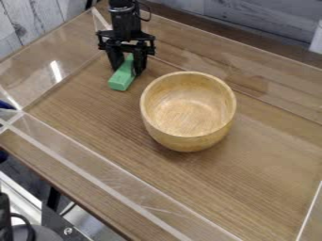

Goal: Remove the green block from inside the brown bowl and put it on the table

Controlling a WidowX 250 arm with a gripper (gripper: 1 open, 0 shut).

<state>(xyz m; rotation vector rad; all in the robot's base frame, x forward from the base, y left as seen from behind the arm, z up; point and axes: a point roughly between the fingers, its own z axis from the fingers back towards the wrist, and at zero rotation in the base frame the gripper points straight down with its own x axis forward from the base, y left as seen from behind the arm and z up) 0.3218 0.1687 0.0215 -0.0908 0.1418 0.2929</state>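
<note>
Our jaws are clamped on the green block; let's lower it gently onto the table below them before releasing.

My view past the table's edges
Nearest the gripper's side, I see a grey plank-patterned surface; well apart from the gripper, in the lower corner, black cables lie beside a dark grey rounded object.

The pincer hides the green block's far end.
</note>
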